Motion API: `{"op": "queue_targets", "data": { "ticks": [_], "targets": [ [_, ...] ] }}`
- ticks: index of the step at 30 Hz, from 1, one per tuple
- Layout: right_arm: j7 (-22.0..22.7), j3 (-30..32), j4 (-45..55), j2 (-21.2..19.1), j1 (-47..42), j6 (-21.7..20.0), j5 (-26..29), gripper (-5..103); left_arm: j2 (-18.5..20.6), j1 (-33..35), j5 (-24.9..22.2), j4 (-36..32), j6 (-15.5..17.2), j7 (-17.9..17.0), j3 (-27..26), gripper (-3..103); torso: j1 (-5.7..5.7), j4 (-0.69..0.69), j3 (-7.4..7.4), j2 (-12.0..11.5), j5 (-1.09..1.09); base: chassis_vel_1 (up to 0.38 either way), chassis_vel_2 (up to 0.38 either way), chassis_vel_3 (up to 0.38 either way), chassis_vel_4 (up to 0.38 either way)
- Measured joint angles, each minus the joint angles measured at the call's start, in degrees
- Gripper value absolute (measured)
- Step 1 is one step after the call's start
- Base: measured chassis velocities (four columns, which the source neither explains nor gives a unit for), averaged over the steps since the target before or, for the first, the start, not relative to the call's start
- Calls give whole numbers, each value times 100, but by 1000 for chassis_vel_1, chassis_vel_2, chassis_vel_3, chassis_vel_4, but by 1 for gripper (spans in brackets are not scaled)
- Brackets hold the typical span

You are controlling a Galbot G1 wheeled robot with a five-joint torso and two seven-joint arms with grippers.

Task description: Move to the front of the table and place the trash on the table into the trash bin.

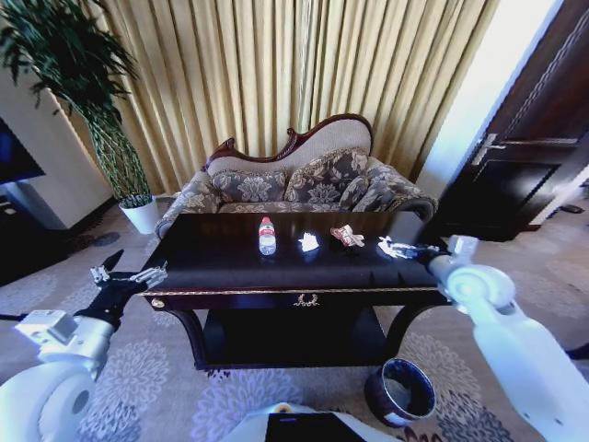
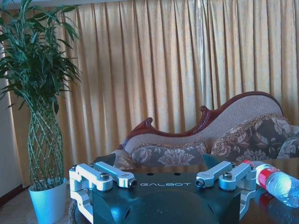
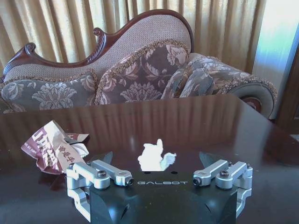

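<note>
1. My right pincer (image 1: 402,249) hovers low over the right end of the bench (image 1: 221,276), its jaws spread open and holding nothing.
2. A small scrap of crumpled white paper (image 3: 155,157) lies on the bench top straight ahead of this pincer, at twelve o'clock, centred between the two open jaws and just beyond their tips. I judge this to be the piece the coming grasp turns on. It is a compact clump with no clear long axis, so a straight approach looks enough.
3. A crumpled reddish-brown wrapper (image 3: 53,150) lies at about ten o'clock from the right pincer, a little apart from the scrap.
4. In the head view another piece of white paper (image 1: 308,242) lies near the middle of the bench, with the wrapper at its three o'clock.
5. A clear bottle (image 1: 267,236) with a red cap lies at nine o'clock from that paper. It points away from me, cap toward the sofa (image 1: 304,184).
6. My left pincer (image 1: 126,277) is open and empty, held off the bench's left end. It is the nearer one to the bottle.
7. The bin (image 1: 401,391) stands on the floor at my two o'clock, below the bench's right front corner, on my right arm's side.
</note>
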Motion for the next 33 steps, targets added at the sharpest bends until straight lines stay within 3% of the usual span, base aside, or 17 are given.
{"op": "queue_targets", "data": {
  "ticks": [12, 33],
  "targets": [
    [225, -535, -434, 112, 542, -23, 9, 100, 4, -14, -13, 0, 5, 0, 34, 100, 0, -2, -1, 0, -1, 0, 0, 0, 0],
    [28, -775, -1043, 304, 786, 38, 6, 100, -23, -58, 9, 0, -13, 37, 140, 100, -1, -2, -1, 0, -1, 0, 0, 0, 0]
  ]
}}
